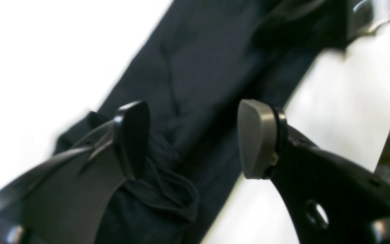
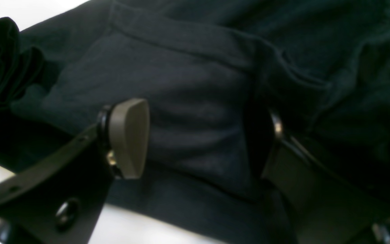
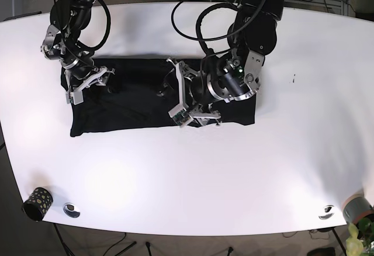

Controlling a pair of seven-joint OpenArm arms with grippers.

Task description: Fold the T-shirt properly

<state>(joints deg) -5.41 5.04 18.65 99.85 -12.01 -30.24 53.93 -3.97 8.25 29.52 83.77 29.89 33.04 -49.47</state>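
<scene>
Small black cup with pale dots [image 3: 36,203] sits at the near-left corner of the bench, a round metal fitting [image 3: 71,210] just beside it. A second metal fitting [image 3: 327,211] lies at the near-right corner, next to a grey pot with pale flowers [image 3: 357,220]. Black cables [image 3: 201,19] loop over the far middle.

Smooth white rectangular table [image 3: 175,180], dark floor around it, cluttered gear past the far edge.

Dark navy cotton T-shirt [image 3: 134,101] lies as a flat horizontal band left of centre, bunched at its left end. Left gripper [image 1: 195,139] hovers over the shirt's right part, fingers spread apart with nothing between them, arm bent down from the far edge. Right gripper [image 2: 201,139] is low over the shirt's left end, fingers apart with cloth lying between them; whether it pinches, cannot tell.
</scene>
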